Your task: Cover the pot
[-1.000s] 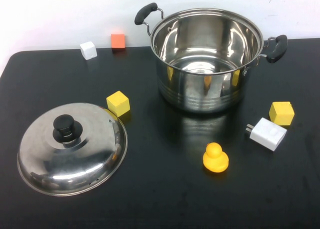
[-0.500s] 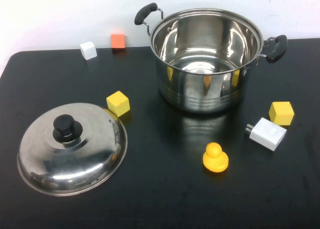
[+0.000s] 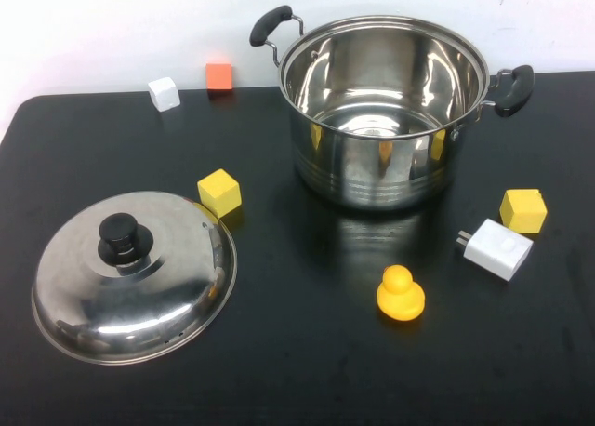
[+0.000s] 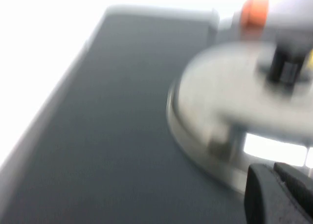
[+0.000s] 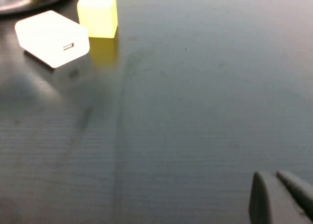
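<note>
Nearest the robot on the black surface (image 3: 307, 370), toward its left, the domed stainless-steel lid (image 3: 135, 275) with a black knob (image 3: 121, 237) lies dome up. The left gripper (image 4: 279, 194) does not appear in the high view; in the left wrist view its dark fingers (image 4: 261, 197) sit pressed together, closed on nothing, just short of the lid's rim, over bare surface. The right gripper (image 5: 281, 197) is likewise outside the high view; in the right wrist view its fingers (image 5: 264, 199) lie side by side with no gap, closed and empty, above bare surface, well apart from the white plug adapter (image 5: 51, 37) and the yellow cube (image 5: 98, 14) beside it.

Toward the middle, a small yellow rubber duck (image 3: 401, 293) stands alone. To its right lies the white plug adapter (image 3: 497, 247), with 1 yellow cube (image 3: 523, 210) just behind it. Another yellow cube (image 3: 219, 193) sits touching or nearly touching the lid's far rim.

Farther back, right of centre, stands the large shiny stainless-steel pot (image 3: 383, 110), upright, uncovered and empty, with 2 black side handles, 1 at its far left (image 3: 271, 24) and 1 at its right (image 3: 514, 89). It is well apart from the lid.

At the far left edge of the surface sit a small white cube (image 3: 165, 93) and, near it, an orange cube (image 3: 219, 75).
</note>
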Controlling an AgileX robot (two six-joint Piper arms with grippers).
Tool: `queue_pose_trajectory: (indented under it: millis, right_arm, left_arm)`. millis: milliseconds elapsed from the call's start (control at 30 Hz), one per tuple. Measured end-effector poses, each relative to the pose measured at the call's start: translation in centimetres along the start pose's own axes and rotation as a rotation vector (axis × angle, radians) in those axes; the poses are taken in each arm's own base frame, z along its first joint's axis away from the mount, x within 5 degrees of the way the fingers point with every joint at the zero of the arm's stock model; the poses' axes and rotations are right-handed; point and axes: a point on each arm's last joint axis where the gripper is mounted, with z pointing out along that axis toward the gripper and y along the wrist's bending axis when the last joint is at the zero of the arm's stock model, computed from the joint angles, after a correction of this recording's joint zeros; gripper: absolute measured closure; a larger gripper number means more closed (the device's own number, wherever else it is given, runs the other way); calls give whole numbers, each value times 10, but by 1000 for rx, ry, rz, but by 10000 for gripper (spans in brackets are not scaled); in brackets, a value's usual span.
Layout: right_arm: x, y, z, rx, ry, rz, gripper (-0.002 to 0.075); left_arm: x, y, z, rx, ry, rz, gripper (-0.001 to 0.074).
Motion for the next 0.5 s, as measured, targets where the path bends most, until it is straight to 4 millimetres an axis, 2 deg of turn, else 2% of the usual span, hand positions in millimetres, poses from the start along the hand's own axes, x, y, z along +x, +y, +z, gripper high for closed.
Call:
queue_pose_trajectory:
  millis: [367, 500]
  right_arm:
    - [0, 0, 0, 0, 0, 0, 728]
    - [0, 0, 0, 0, 0, 0, 728]
  left_arm:
    - [-39, -6, -9, 77, -447, -27, 737]
    - [-51, -8, -16, 125, -585, -112, 736]
